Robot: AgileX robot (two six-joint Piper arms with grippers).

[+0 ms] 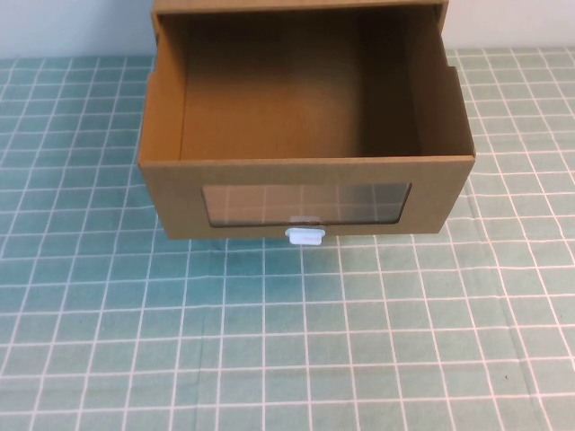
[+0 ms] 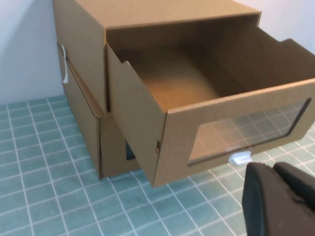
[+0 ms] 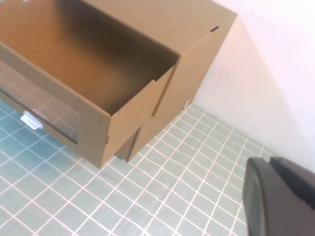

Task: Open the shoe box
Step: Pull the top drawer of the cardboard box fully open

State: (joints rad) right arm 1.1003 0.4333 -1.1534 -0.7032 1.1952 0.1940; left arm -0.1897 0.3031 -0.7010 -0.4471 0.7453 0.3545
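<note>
The brown cardboard shoe box (image 1: 296,7) stands at the back of the table. Its drawer (image 1: 305,175) is pulled out toward me and is empty inside. The drawer front has a clear window (image 1: 305,204) and a small white pull tab (image 1: 305,235) under it. Neither gripper shows in the high view. In the left wrist view my left gripper (image 2: 273,169) is shut on nothing, well away from the tab (image 2: 240,158). In the right wrist view my right gripper (image 3: 273,164) is shut and empty, well off to the side of the drawer (image 3: 93,64).
A green mat with a white grid (image 1: 287,341) covers the table in front of and beside the box. A pale wall (image 3: 275,73) rises right behind the box. Under the drawer sits a lower part of the box (image 2: 113,147).
</note>
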